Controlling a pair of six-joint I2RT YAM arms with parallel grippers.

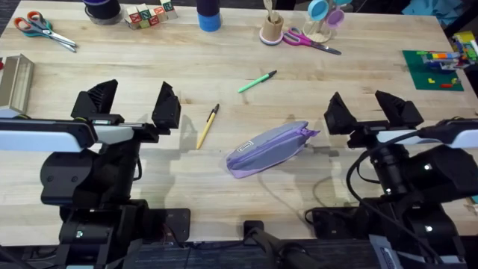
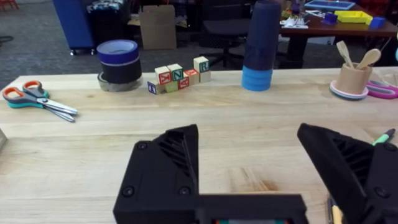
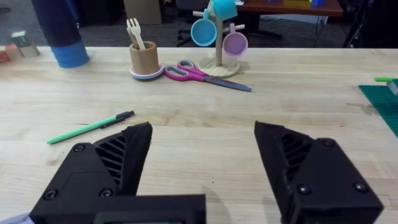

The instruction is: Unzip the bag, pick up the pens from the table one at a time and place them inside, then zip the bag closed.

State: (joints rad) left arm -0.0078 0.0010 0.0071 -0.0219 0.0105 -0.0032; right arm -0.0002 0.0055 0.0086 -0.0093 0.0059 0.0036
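Nothing is in hand yet, so I judge I am at the very first step: opening the zipper. My left gripper hovers over the tabletop at about nine o'clock from the bag, fingers spread wide with nothing between them. My right gripper hangs at about three o'clock from the bag, likewise spread and empty.

The bag lies on its side near the middle of the tabletop, its long axis running from eight o'clock up to two o'clock, the label at the lower end and what looks like the zipper pull at the upper right tip. From here the zipper appears shut, though I cannot be sure of its whole length.

The yellow pen lies just beside the bag at its ten o'clock, apart from it. The green pen lies farther off at twelve o'clock, black tip pointing to the upper right; my right wrist view shows it too.

The next move, as I see it, calls for my right gripper to come down on the pull, since it sits nearest that side, while my left pins the bag's label end so the soft fabric does not drag along. The pull is small, so the pinch must be well aimed.
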